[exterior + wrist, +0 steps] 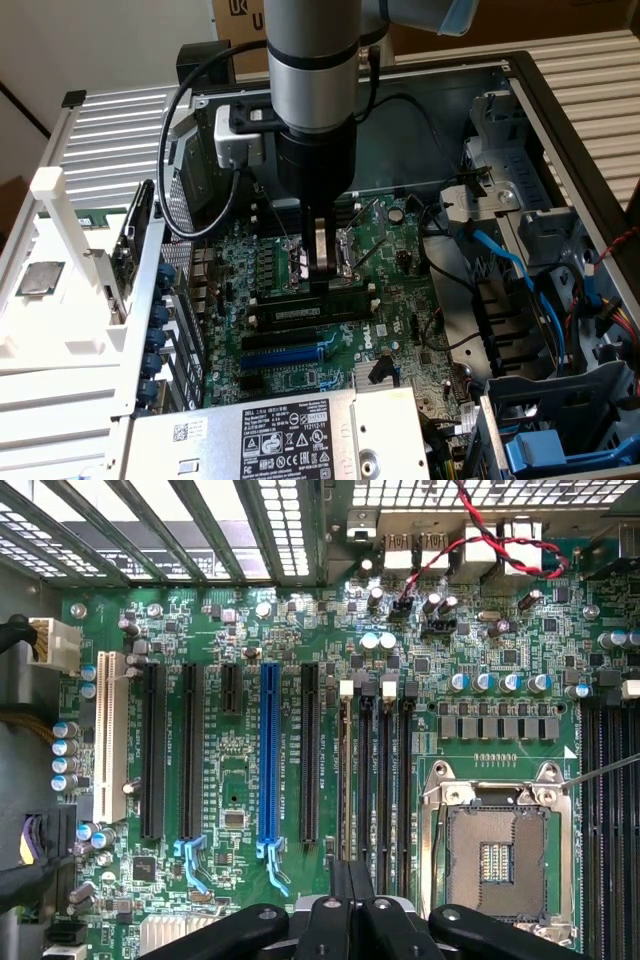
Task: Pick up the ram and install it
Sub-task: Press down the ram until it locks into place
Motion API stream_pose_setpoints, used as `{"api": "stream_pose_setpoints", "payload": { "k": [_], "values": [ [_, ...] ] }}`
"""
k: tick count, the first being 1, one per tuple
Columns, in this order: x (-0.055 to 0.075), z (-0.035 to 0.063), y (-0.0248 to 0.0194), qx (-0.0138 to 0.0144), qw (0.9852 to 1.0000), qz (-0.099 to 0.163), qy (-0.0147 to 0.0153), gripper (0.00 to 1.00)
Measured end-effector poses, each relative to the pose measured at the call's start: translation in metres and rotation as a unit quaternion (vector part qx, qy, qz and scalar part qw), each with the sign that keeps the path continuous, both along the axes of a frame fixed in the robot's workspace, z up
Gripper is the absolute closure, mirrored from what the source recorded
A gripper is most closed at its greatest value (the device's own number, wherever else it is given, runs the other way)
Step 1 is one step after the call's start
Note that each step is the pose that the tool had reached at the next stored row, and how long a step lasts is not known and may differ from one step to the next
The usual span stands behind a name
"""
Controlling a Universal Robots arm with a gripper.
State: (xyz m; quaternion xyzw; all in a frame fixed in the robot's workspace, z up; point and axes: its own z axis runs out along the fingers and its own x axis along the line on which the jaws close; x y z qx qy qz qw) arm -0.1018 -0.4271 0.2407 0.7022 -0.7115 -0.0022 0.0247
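Observation:
The ram (310, 313) is a green stick with a pale label strip. It stands on edge in one of the black memory slots (300, 297) of the motherboard (300, 380), beside the CPU socket (345, 255). My gripper (322, 286) comes straight down on it, shut, with its tips at the stick's upper edge and none of its label face covered. In the wrist view the ram (350, 780) is a thin edge-on line running out from between the dark fingers (338, 920). The empty slots (384, 780) lie beside it, between it and the socket (495, 855).
The blue expansion slot (269, 750) and the black ones lie on the far side of the ram from the socket. A white rack (60, 290) with a chip stands at the exterior view's left. Drive cages and blue cables (520, 280) crowd the right. The power supply (290, 435) sits in front.

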Motion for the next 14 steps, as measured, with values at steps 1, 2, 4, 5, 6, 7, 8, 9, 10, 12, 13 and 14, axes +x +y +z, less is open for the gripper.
{"api": "stream_pose_setpoints", "payload": {
  "k": [1, 2, 4, 5, 6, 7, 8, 9, 10, 12, 13, 14],
  "values": [
    [0.0000, -0.0004, 0.0001, 0.0000, 1.0000, 0.000, 0.0000, 0.90],
    [-0.0001, -0.0007, 0.0002, 0.0000, 1.0000, 0.000, 0.0000, 0.90],
    [-0.0002, -0.0010, 0.0006, 0.0000, 1.0000, 0.000, 0.0000, 0.90],
    [-0.0003, -0.0011, 0.0008, 0.0000, 1.0000, 0.000, 0.0000, 0.90],
    [-0.0003, -0.0012, 0.0009, 0.0000, 1.0000, 0.000, 0.0000, 0.90],
    [-0.0003, -0.0025, 0.0010, 0.0000, 1.0000, 0.000, 0.0000, 0.90],
    [-0.0003, -0.0028, 0.0012, -0.0001, 1.0000, 0.000, 0.0000, 0.90],
    [-0.0003, -0.0034, 0.0016, -0.0001, 1.0000, 0.000, 0.0001, 0.90],
    [-0.0003, -0.0038, 0.0018, 0.0000, 1.0000, 0.000, 0.0000, 0.90],
    [-0.0003, -0.0046, 0.0021, 0.0000, 1.0000, 0.000, 0.0000, 0.90],
    [-0.0003, -0.0051, 0.0022, 0.0000, 1.0000, 0.000, 0.0000, 0.90],
    [-0.0003, -0.0056, 0.0024, 0.0000, 1.0000, 0.000, 0.0000, 0.90]
  ]
}}
